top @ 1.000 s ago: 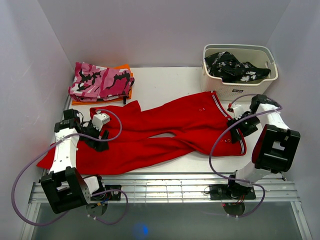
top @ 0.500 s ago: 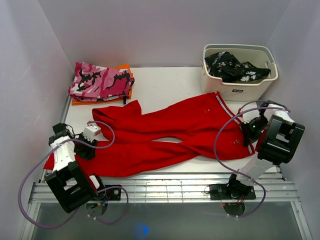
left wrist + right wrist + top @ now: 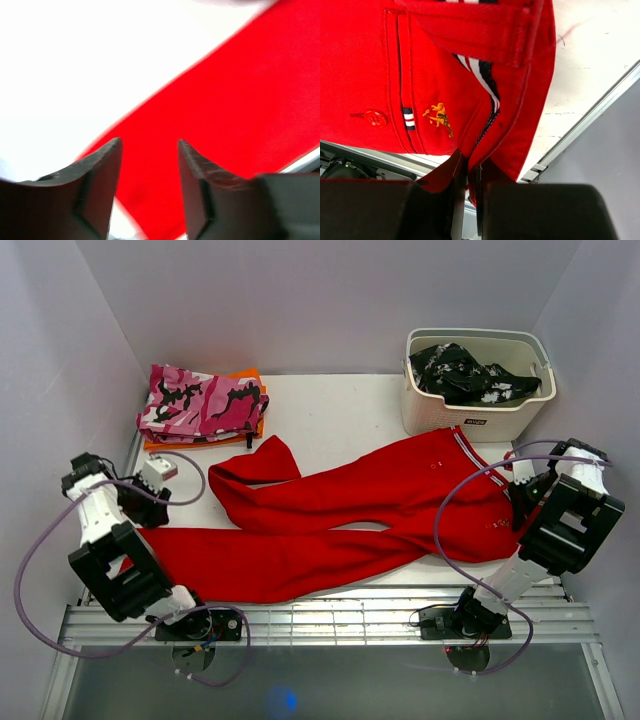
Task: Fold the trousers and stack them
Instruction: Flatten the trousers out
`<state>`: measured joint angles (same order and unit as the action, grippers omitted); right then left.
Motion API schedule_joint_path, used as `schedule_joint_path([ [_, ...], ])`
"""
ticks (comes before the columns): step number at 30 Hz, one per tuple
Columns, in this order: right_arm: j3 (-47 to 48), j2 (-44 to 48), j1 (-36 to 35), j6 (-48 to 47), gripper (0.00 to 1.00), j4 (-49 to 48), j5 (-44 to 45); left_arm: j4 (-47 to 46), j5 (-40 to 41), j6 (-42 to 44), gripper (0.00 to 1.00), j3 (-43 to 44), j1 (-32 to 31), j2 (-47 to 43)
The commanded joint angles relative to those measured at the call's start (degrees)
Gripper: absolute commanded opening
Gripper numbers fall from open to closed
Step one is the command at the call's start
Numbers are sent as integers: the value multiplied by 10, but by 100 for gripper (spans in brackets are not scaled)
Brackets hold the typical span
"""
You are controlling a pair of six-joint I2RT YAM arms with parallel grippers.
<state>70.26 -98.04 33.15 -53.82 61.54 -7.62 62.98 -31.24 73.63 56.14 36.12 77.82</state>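
Trousers lie unfolded across the worktop's front half. Our right end effector clamps their waistband; our left end effector gapes over a leg. Folding and stacking remain, we judge.

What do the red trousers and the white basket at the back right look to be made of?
The trousers: woven cloth with a matte finish, possibly cotton twill. The right wrist view shows a fine weave, stitched seams, a button and an embroidered emblem. The basket: probably moulded plastic, off-white and smooth. It has a rounded rim, a handle cut-out and rigid walls.
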Motion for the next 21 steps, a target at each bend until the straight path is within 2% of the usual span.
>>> schedule_joint_path([
  [1,-1,-11,-1,-22,8,16,-6,76,-11,54,61,100,15,78],
  [2,2,-15,-1,-22,8,15,-5,90,-4,68,70,117,20,98],
  [4,11,-19,-1,-19,8,17,-4,96,14,99,73,149,28,144],
  [7,19,-23,-1,-15,8,21,1,90,31,141,74,146,28,171],
  [10,29,-29,-1,-12,8,28,6,46,60,174,75,119,28,176],
  [14,39,-32,-1,-10,8,38,9,-45,98,183,76,88,27,203],
  [18,49,-36,-1,-8,8,47,9,-88,107,183,77,93,28,235],
  [21,52,-37,-1,-8,8,53,6,-136,114,192,78,59,27,234],
])
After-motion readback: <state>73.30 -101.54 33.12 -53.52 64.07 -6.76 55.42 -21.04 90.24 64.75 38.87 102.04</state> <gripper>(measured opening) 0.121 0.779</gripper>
